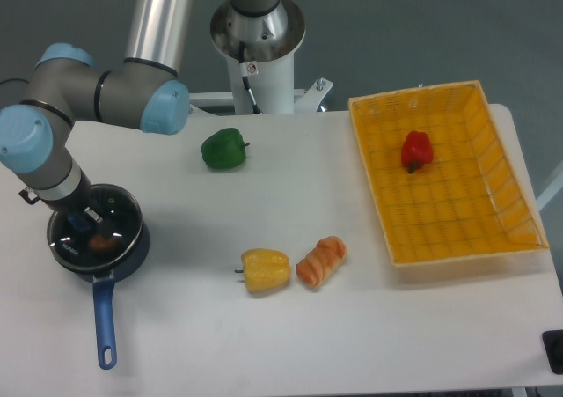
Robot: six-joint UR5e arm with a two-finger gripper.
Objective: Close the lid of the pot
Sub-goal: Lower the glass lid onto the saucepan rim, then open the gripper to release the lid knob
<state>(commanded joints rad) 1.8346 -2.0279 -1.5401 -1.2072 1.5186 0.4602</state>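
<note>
1. The arm's wrist is covering the gripper [82,216] above the pot [101,243], so we are not seeing whether its fingers are spread or closed.
2. Through the lid [95,230] on the pot, we are making out a brownish-orange thing [103,244], too blurred to identify.
3. The lid's blue knob [81,222] is showing only partly beneath the wrist.
4. Far right of the pot, a dark object [555,351] is being cut off by the frame's edge.
</note>
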